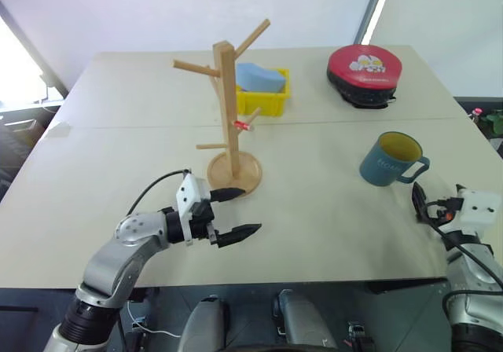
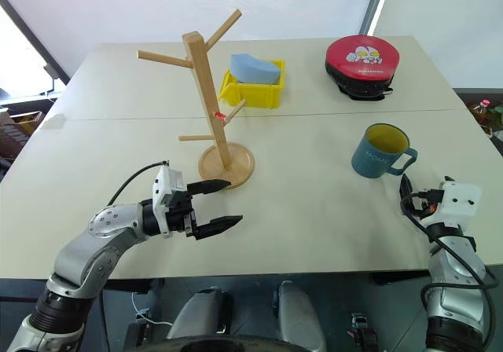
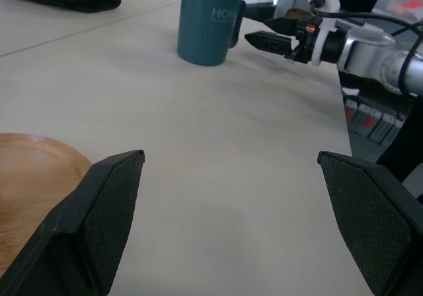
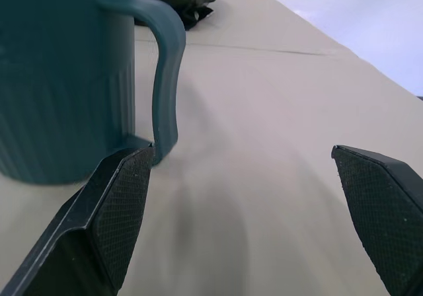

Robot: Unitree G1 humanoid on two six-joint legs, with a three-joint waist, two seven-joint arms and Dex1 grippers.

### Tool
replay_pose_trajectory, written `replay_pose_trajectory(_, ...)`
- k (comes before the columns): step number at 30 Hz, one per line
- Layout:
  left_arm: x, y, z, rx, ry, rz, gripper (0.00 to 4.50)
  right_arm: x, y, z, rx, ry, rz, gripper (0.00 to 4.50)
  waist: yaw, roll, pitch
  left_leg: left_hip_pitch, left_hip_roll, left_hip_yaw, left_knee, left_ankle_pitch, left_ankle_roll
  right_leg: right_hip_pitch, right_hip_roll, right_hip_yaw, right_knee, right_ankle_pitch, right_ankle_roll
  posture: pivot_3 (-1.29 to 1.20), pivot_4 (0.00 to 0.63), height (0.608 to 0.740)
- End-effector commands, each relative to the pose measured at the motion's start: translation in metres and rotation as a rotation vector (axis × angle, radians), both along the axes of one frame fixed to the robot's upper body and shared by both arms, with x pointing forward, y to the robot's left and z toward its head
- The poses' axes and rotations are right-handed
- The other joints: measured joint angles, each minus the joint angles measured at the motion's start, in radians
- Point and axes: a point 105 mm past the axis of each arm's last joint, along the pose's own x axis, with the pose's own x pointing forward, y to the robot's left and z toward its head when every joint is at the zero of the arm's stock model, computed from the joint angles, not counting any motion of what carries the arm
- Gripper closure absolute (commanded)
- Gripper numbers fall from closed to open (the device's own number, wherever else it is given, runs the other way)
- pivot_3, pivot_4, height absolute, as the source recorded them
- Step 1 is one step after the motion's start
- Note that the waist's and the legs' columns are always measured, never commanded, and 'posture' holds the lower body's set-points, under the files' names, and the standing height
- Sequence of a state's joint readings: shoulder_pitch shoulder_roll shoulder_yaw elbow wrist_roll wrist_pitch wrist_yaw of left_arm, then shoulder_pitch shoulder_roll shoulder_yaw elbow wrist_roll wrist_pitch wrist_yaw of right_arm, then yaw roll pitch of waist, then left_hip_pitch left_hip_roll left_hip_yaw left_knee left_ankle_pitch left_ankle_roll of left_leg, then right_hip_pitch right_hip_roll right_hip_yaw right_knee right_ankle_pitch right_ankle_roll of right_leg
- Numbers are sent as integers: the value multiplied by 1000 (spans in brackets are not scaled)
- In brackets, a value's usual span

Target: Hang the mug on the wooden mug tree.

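The step in hand looks like the reach for the mug [image 1: 391,159], which stands upright on the worktop [image 1: 314,210] well to the right of the tree [image 1: 229,108], handle toward the right gripper [image 1: 419,205]. That gripper is spread wide just before the handle, not touching, so the next move calls for easing forward to straddle the loop and closing. The left gripper [image 1: 234,212], also spread and empty, hovers by the tree's base.

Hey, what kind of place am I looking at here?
Probably a robot test bench, not a kitchen: a bare beige table against plain white walls, staged with a mug, wooden mug tree and yellow bin.
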State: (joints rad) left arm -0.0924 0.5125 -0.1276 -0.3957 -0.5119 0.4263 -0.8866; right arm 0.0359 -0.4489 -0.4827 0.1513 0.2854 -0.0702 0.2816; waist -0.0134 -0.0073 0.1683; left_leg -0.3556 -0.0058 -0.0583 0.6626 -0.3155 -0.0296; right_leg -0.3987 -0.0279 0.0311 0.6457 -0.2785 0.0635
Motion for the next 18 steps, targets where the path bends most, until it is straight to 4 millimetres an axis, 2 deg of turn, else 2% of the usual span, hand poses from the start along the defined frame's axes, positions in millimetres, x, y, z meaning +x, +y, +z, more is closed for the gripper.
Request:
replay_pose_trajectory(1, -4, -3, 9, -4, -50, -17, 0, 4, -1, 10, -21, -34, 4, 70, 0, 0, 0, 0, 0, 0, 0, 0, 0, 0, 0, 0, 0, 0, 0, 0, 150, 740)
replay_pose_trajectory(8, -4, -2, 9, -5, -51, -8, 0, 10, -1, 10, -16, -34, 11, 70, 0, 0, 0, 0, 0, 0, 0, 0, 0, 0, 0, 0, 0, 0, 0, 0, 150, 740)
replay_pose_trajectory(13, -3, -2, 11, -9, -57, -9, 0, 22, -3, 8, -6, -26, 10, 70, -1, 0, 0, 0, 0, 0, 0, 0, 0, 0, 0, 0, 0, 0, 0, 0, 150, 740)
replay_pose_trajectory(18, -3, -2, 11, -7, -61, -10, 0, 36, 3, 4, 10, -15, 33, 70, -2, 0, 0, 0, 0, 0, 0, 0, 0, 0, 1, 0, 0, 1, 2, 0, 150, 740)
